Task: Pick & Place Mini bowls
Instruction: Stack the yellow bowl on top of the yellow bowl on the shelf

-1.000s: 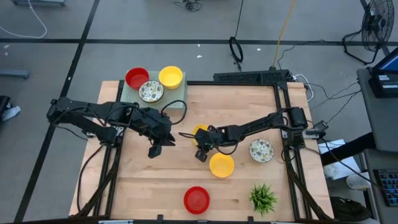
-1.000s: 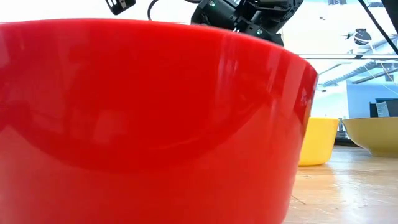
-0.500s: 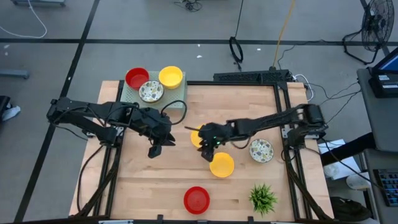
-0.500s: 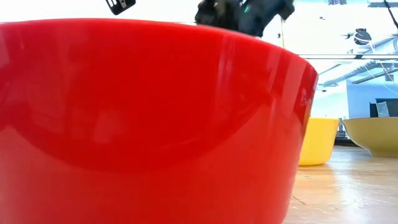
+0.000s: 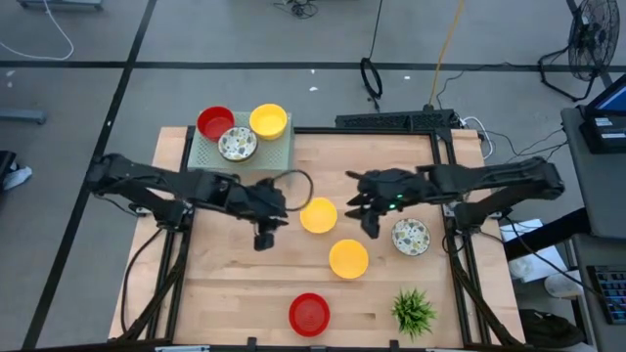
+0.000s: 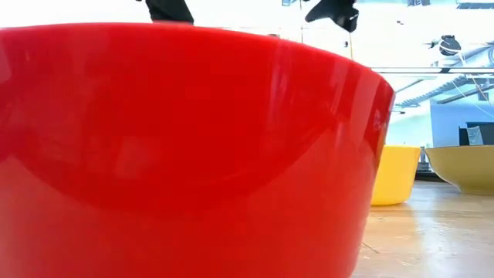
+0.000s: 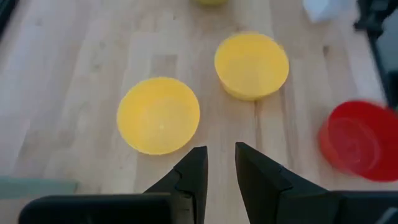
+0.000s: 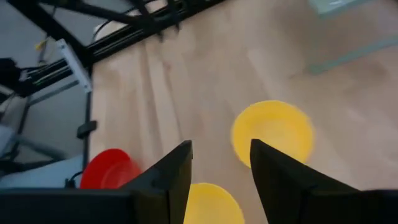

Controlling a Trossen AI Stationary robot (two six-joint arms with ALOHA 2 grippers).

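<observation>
Fingers of the right gripper [image 5: 370,220] are standing apart over bare wood, holding nothing, with a yellow bowl [image 5: 318,216] lying near it at nine o'clock and a white floral bowl [image 5: 411,237] sitting at its four o'clock. Its wrist view is showing the two dark fingers [image 8: 177,171] spread with that yellow bowl [image 8: 272,133] beyond them. The left gripper [image 5: 264,233] is hovering just beside the same yellow bowl, at the bowl's eight o'clock; its fingers [image 7: 194,171] are showing a narrow gap with nothing between them and touching nothing. A second yellow bowl [image 5: 348,259] is resting at six o'clock of the table's middle, and a red bowl [image 5: 309,314] is sitting near the front edge, filling the low view [image 6: 185,147]. At eleven o'clock, on a pale green raised stand, another red bowl [image 5: 215,122], a yellow bowl [image 5: 268,121] and a floral bowl [image 5: 238,144] are clustering together. A small green plant [image 5: 414,310] is standing at five o'clock. No readable writing is showing anywhere.
</observation>
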